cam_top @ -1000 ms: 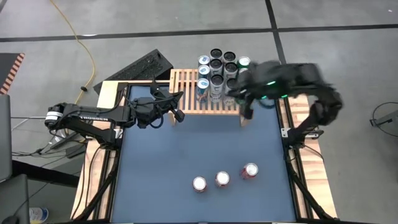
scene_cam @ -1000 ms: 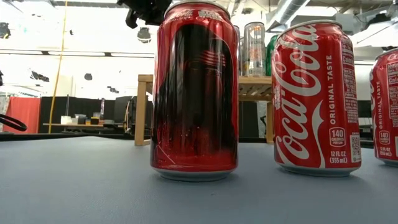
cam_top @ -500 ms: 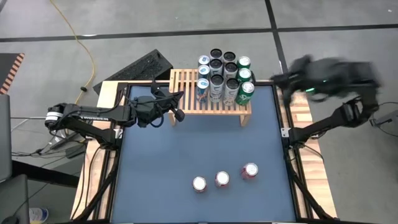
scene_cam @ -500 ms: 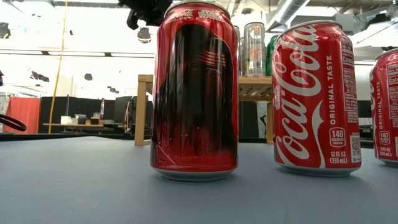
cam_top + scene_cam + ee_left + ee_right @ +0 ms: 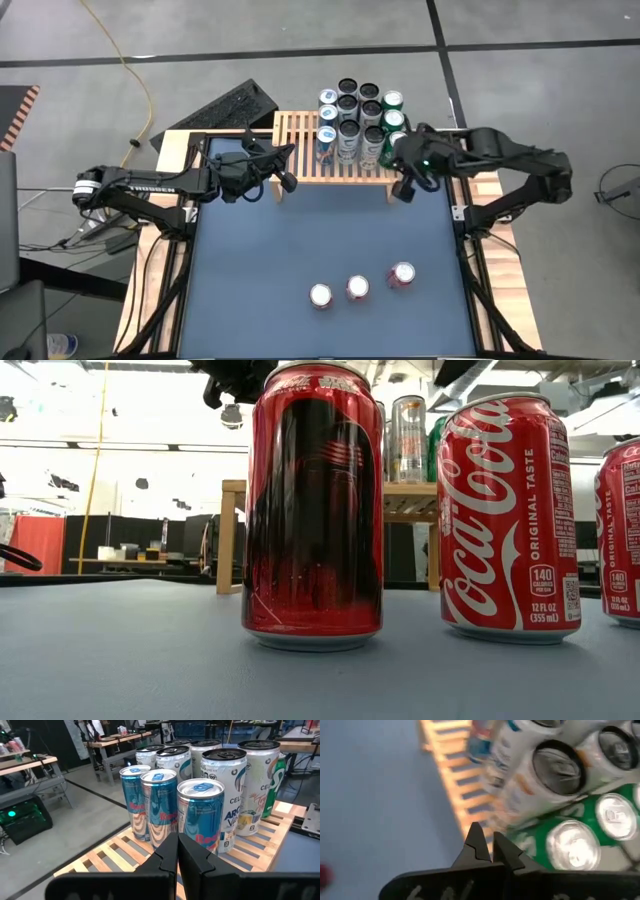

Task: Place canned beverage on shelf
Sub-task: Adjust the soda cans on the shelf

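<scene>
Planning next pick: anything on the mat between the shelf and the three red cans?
Nothing. In the high view, bare mat runs from the shelf to the red cans.

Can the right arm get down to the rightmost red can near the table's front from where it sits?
Probably yes. The right gripper hangs shut beside the shelf, and only bare blue tabletop lies between it and that red can. It must open first.
</scene>
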Motion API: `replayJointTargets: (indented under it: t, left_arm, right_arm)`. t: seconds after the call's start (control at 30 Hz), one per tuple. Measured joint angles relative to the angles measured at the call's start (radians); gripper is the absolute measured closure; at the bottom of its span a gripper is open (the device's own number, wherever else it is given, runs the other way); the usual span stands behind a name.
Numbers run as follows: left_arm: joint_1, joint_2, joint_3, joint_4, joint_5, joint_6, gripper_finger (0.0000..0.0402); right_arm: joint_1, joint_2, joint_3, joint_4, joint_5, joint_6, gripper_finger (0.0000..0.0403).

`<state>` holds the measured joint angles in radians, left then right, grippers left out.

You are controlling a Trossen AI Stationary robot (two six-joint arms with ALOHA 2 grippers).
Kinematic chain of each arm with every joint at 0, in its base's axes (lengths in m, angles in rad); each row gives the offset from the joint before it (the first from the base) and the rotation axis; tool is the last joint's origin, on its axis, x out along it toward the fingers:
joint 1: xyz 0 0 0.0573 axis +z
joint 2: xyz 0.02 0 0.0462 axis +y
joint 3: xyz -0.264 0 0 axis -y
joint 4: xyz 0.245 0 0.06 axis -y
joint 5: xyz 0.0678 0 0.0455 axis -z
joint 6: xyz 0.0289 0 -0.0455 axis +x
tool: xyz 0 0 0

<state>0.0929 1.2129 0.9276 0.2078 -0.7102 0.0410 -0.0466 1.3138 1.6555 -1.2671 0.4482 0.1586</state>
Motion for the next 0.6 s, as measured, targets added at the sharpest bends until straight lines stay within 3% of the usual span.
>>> replayJointTargets:
  t: [0.6]
  left_arm:
    - [0.001,0.0,0.0,-0.018,-0.002,0.004,0.0401]
  right_arm:
    - [-0.141,0.128,-0.002,0.067,-0.059,-0.169,0.0403]
